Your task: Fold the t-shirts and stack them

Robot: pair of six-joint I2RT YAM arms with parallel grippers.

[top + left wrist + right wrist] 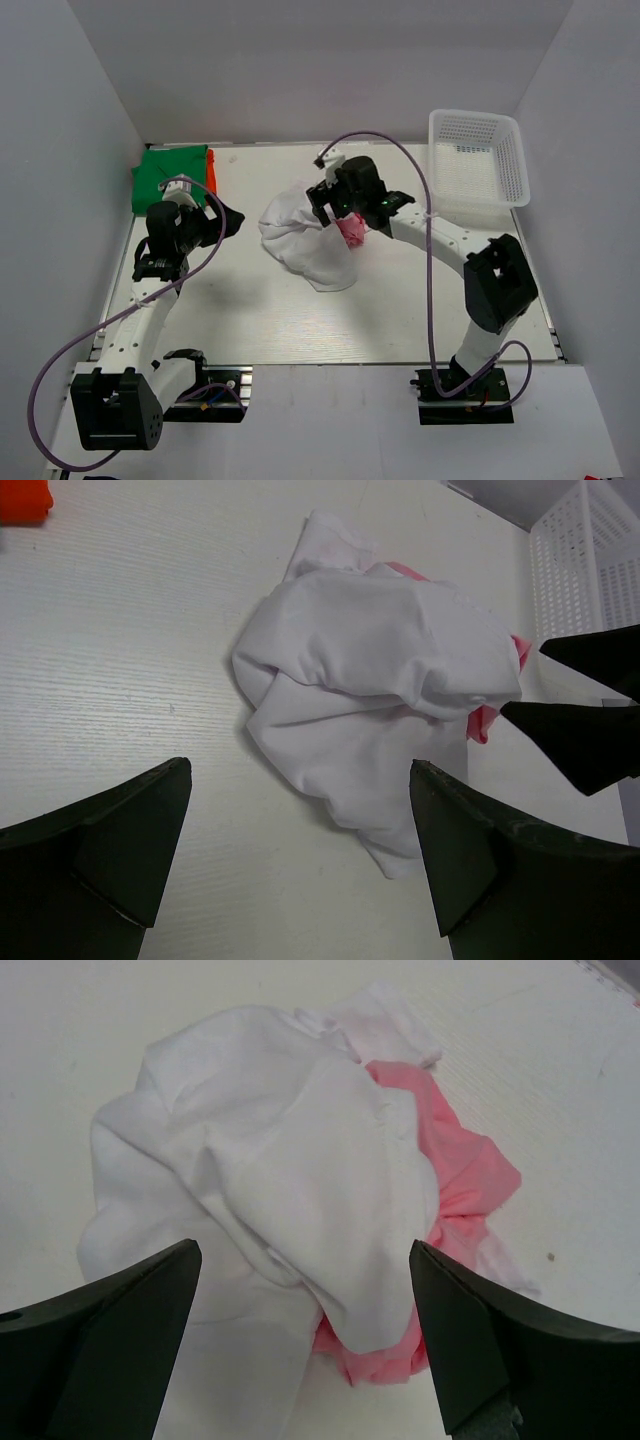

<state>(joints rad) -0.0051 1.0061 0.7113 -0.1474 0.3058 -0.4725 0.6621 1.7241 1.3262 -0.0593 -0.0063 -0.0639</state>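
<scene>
**Four shirts, one basket, both grippers spread**

Four t-shirts lie on the desk. A crumpled white t-shirt sits mid-desk, heaped over a pink t-shirt that is mostly covered, with only its right side showing. At the far left corner lies a folded green t-shirt. Against its right edge, only a strip of an orange t-shirt shows. One white basket stands far right. The left gripper, jaws spread and holding nothing, faces the heap. The right gripper, also spread, hangs over the heap, hiding part of it from above.
</scene>
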